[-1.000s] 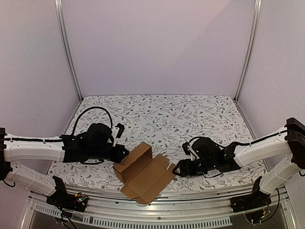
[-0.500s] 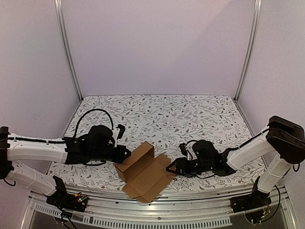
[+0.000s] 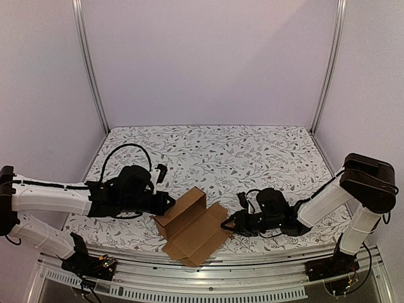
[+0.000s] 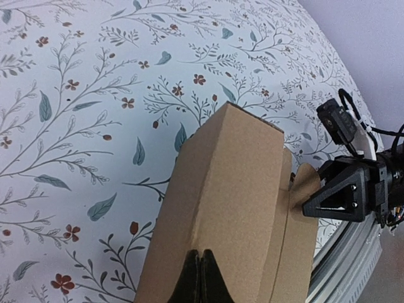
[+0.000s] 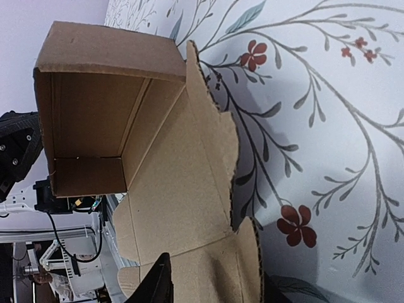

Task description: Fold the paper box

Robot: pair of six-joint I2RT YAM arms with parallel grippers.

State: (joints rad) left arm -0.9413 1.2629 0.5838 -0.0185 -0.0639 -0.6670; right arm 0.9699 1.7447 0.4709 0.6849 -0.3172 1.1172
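1. Left tool was fully closed, its fingertips pressed together and set against the left outer wall of the paper box. Whether any cardboard was pinched between them could not be determined.
2. Right tool stood partly open at a moderate width, with one finger on either side of the rounded flap at the right end of the box. The jaws were not clamped onto the flap.
3. The paper box lay on the floral-patterned counter, roughly central from left to right and close to the near edge, directly between the two tools.
4. The box was partly folded. Its far-left section was raised into an open trough with upright walls. The near-right panels lay low and unfolded on the counter, and the nearest corner reached the near edge.
5. The open side of the raised section faced the right tool, so the right wrist view showed the inner walls and floor panel.
6. The left arm reached in low from the left and the right arm low from the right. A black cable looped above the left arm's wrist.
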